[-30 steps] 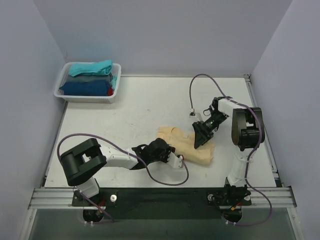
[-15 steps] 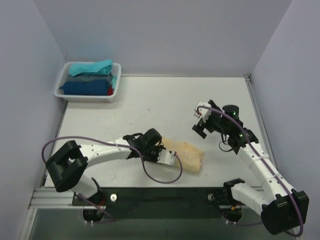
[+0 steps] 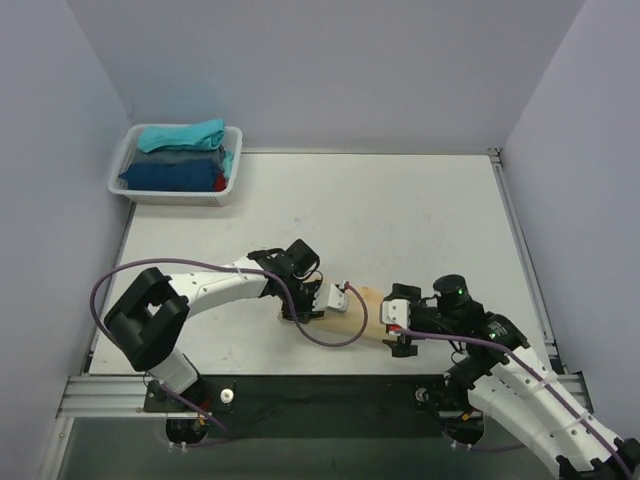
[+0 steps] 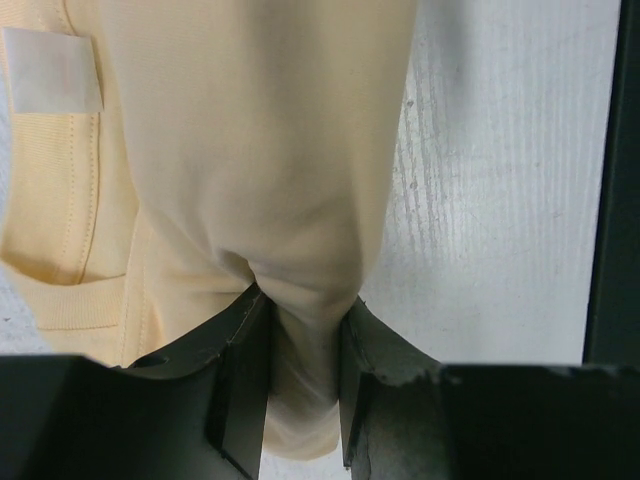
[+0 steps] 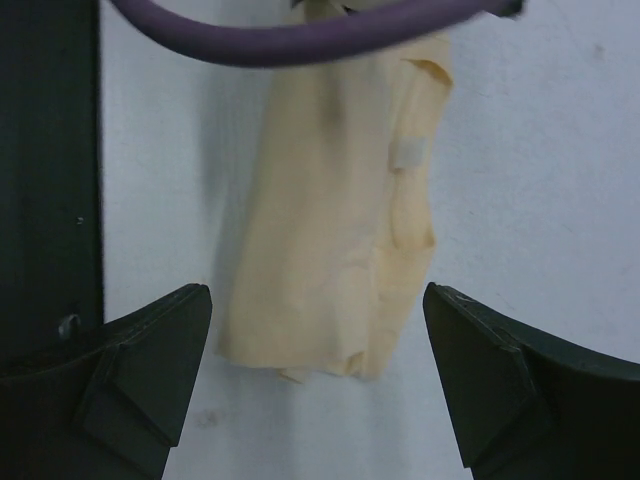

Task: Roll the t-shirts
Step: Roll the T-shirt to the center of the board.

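Note:
The pale beige t-shirt [image 3: 368,308] lies bunched into a short roll near the table's front edge. My left gripper [image 3: 338,303] is at its left end. In the left wrist view that gripper [image 4: 300,335] is shut on a fold of the beige t-shirt [image 4: 250,150]. My right gripper [image 3: 395,322] sits at the roll's right end. In the right wrist view it [image 5: 315,295] stands wide open, and the end of the beige t-shirt [image 5: 330,240] lies between and ahead of its fingers, untouched. Teal [image 3: 180,135], grey [image 3: 175,155], dark blue [image 3: 168,177] and red [image 3: 218,182] t-shirts are stacked in the basket.
The white plastic basket [image 3: 231,172] stands at the back left corner. Grey walls close in the table on three sides. The left arm's purple cable [image 3: 330,340] loops over the table by the roll and crosses the top of the right wrist view [image 5: 300,35].
The right arm has moved up and a little toward the front, and its gripper has opened at the roll's right end. The beige shirt has drawn up tighter. The left gripper kept its hold.

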Robot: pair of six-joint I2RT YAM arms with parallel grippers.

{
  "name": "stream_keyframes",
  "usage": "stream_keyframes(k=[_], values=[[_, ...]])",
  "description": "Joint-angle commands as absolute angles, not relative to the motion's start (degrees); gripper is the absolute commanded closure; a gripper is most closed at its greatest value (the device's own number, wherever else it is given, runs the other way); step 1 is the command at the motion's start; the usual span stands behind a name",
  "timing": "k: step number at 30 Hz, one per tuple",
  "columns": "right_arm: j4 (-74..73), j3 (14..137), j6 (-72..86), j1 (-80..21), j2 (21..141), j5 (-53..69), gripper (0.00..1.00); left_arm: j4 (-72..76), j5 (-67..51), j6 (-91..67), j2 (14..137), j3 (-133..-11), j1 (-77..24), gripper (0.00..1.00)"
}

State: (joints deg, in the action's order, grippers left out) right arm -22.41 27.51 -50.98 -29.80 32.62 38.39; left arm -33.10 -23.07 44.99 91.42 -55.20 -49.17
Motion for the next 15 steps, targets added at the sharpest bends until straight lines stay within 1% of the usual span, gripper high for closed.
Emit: stream_keyframes(k=[1, 8, 13, 15], values=[[-24.4, 26.2, -47.9, -36.7, 33.8, 40.8, 0.09, -37.8, -29.3, 42.1, 94.8, -57.8, -48.7, 0.78], [-19.9, 23.3, -49.7, -38.6, 41.3, 36.4, 0.10, -38.5, -31.0, 42.7, 96.5, -59.0, -47.2, 0.79], [-14.2, 21.6, -47.3, -40.4, 45.3, 32.1, 0.12, -39.9, -33.0, 44.6, 96.5, -59.8, -45.1, 0.79], [-11.6, 21.3, -46.3, -41.6, 46.9, 30.6, 0.18, -41.0, -33.5, 45.3, 96.7, -60.3, -44.5, 0.79]])
